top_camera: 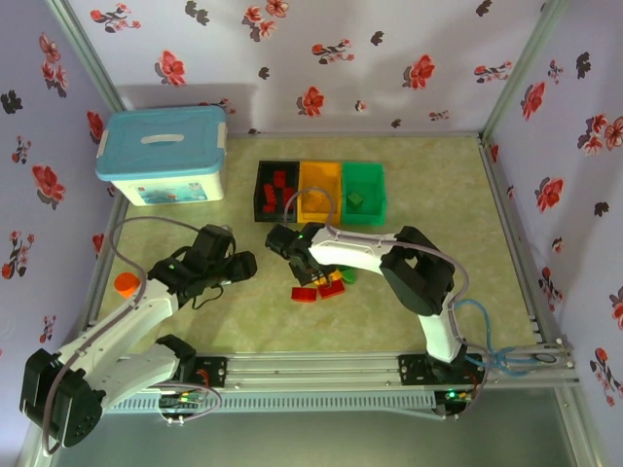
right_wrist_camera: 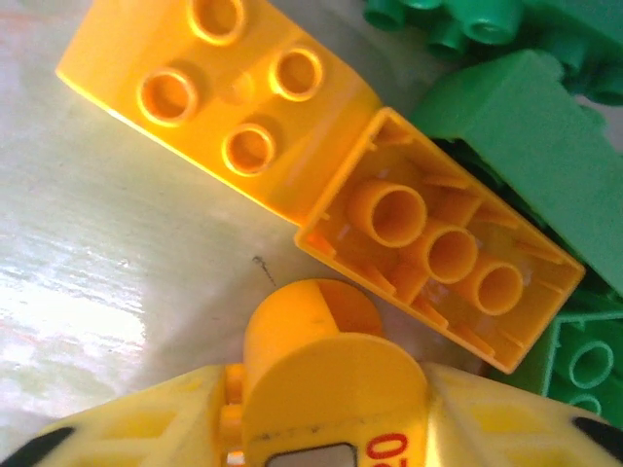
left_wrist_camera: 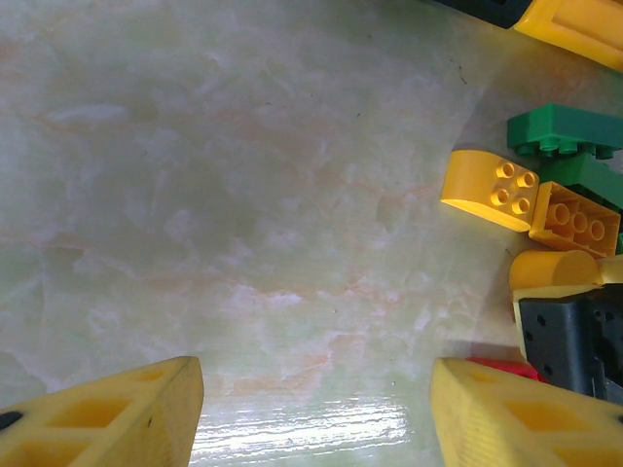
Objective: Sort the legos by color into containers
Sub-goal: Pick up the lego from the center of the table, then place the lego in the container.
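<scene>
By the pile (top_camera: 323, 282), your right tool (right_wrist_camera: 333, 413) clamps a rounded yellow brick (right_wrist_camera: 311, 326); left tool (left_wrist_camera: 311, 399) apart. Lift straight up

I read red chars, approx. "02", on rounded orange-yellow plastic brick (right_wrist_camera: 331, 375); label on white blue-lidded plastic box (top_camera: 161, 161) illegible.

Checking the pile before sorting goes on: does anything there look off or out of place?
One orange-yellow brick lies upside down, hollow underside up, against the curved studded yellow brick beside the green bricks. A green brick beside it also lies upside down.
</scene>
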Robot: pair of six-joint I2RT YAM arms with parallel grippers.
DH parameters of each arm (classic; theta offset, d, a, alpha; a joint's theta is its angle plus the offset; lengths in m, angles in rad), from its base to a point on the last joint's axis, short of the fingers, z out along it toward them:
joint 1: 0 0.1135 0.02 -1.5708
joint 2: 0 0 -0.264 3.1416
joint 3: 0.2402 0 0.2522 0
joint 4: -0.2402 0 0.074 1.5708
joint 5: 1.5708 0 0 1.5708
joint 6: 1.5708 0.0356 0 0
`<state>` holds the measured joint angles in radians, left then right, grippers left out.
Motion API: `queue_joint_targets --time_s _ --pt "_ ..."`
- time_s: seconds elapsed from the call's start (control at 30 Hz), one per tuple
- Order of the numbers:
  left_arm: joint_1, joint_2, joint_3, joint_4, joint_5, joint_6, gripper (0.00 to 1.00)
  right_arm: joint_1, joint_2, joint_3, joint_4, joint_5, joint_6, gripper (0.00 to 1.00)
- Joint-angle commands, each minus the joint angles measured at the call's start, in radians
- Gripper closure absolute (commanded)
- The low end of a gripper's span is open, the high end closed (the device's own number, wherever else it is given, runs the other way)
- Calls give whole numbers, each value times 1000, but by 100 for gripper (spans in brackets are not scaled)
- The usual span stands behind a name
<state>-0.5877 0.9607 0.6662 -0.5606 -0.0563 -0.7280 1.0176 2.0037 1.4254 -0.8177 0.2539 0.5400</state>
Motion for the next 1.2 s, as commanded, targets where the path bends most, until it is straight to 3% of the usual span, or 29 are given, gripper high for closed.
queue_joint_targets --time_s 0.0,0.2,0.4,0.63,0.9,0.97,1.0,1.03,1.07,1.17 --pt "9 -3 -10 -7 -15 -8 37 3 -33 5 9 -12 3 65" --pt "8 -17 -14 -2 -13 1 37 -19 -113 54 -14 -14 -18 68" --pt "7 -47 -32 2 -2 1 37 -134 -142 143 -13 -71 -80 68" --pt "-28 -85 -68 8 8 -14 38 -285 3 403 -75 -133 -151 68" --pt "-77 -122 -92 10 6 -28 38 -380 202 730 -196 -113 -181 65" --pt "-86 -120 -89 11 5 -30 38 -390 243 804 -233 -79 -180 56" --pt "-91 -117 -87 13 4 -32 37 -392 256 839 -253 -69 -184 45" --pt "-94 -115 -84 14 4 -31 37 -392 269 869 -275 -58 -186 27" --pt "-98 -114 -82 17 4 -31 37 -390 273 887 -287 -55 -185 17" --pt "-107 -92 -76 34 4 -25 37 -376 224 843 -266 -46 -176 10"
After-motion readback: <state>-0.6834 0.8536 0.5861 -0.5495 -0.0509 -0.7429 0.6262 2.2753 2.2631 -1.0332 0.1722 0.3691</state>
